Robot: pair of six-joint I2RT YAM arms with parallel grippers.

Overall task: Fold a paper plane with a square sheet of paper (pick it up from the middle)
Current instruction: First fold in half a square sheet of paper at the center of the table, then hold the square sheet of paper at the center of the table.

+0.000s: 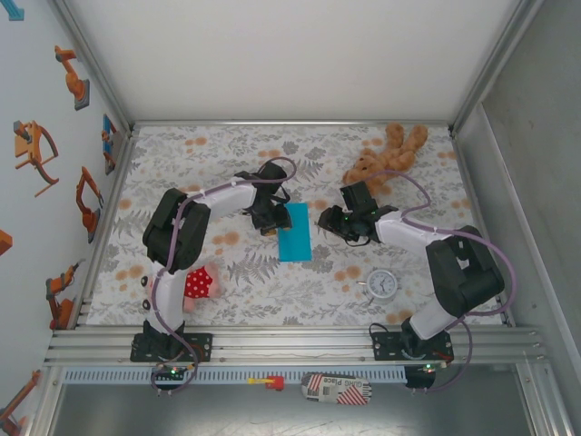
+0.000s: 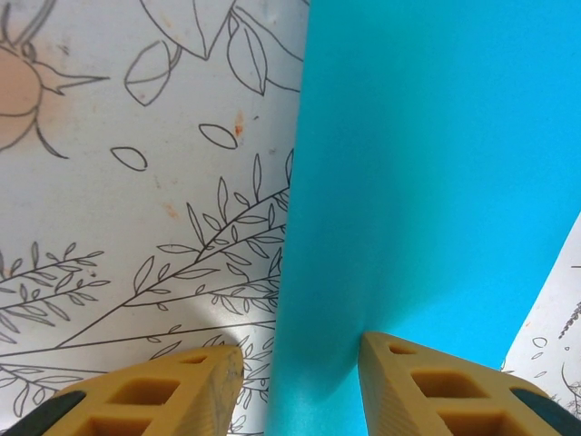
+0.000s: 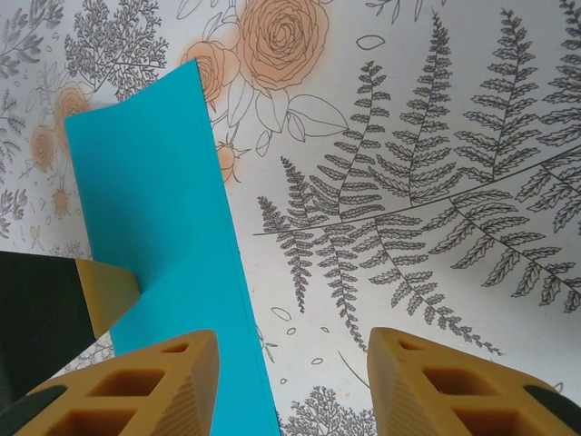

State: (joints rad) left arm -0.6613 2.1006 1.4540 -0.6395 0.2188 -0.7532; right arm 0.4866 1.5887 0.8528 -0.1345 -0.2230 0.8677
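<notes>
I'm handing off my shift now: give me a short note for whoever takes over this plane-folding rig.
Left end effector: open, straddling one long edge of the paper.
Right end effector: open, at the opposite long edge.
Paper: between the arms, a narrow rectangle, apparently folded in half once.
Done: seemingly the first half fold.
Left: nose and wing folds; no dart shape yet.

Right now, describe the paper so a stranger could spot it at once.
On the floral table, look between the left hand and the right hand. The paper lies there, nearer the left one: a plain turquoise oblong, unlike the brown teddy bear or white clock.
</notes>
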